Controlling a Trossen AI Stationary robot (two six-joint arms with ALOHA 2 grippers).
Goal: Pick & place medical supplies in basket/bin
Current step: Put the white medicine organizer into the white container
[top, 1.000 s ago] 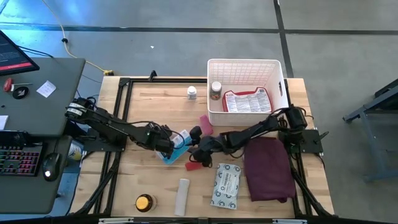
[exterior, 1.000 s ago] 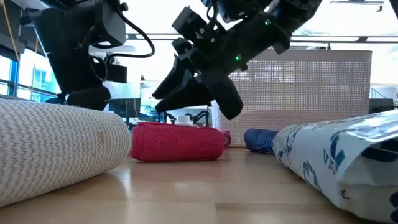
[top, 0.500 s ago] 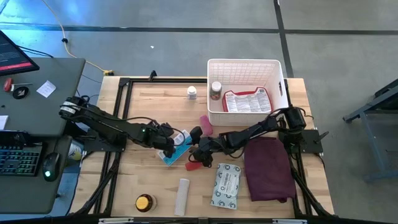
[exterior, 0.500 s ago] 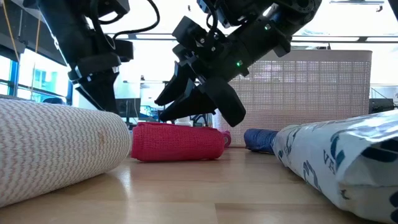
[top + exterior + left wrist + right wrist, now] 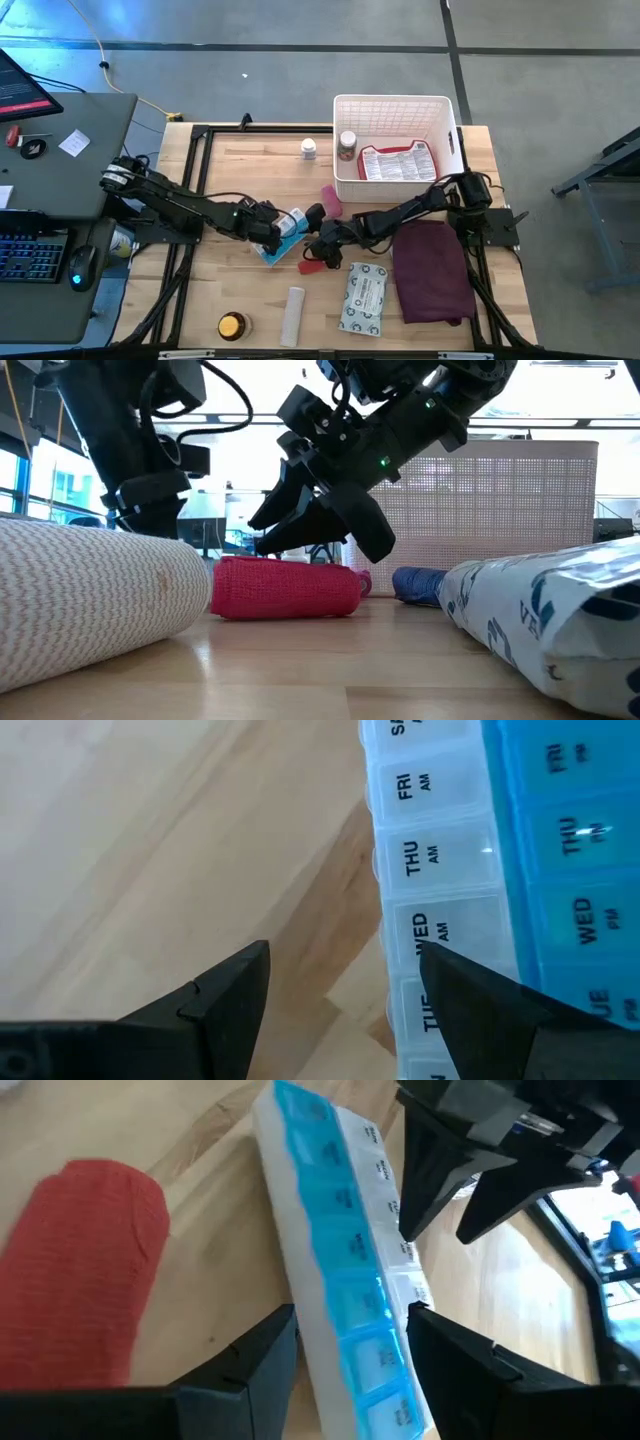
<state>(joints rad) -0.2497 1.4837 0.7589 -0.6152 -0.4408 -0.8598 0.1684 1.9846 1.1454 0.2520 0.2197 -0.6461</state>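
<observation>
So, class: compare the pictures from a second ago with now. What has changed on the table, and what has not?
Little changed. The left arm shifted slightly near its base, while the left gripper stays open beside the pill organizer. The right gripper remains open around the organizer's other end, without lifting it. The red roll, basket and other supplies did not move.

Bench (image 5: pixel 150 850) pale wood, smooth with a visible grain; pill box (image 5: pixel 345 1295) glossy translucent blue and frosted white plastic; red roll (image 5: pixel 285 590) rough woven cloth; white roll (image 5: pixel 90 595) ribbed gauze; fingers (image 5: pixel 250 1365) matt black plastic; basket (image 5: pixel 390 105) white plastic lattice
</observation>
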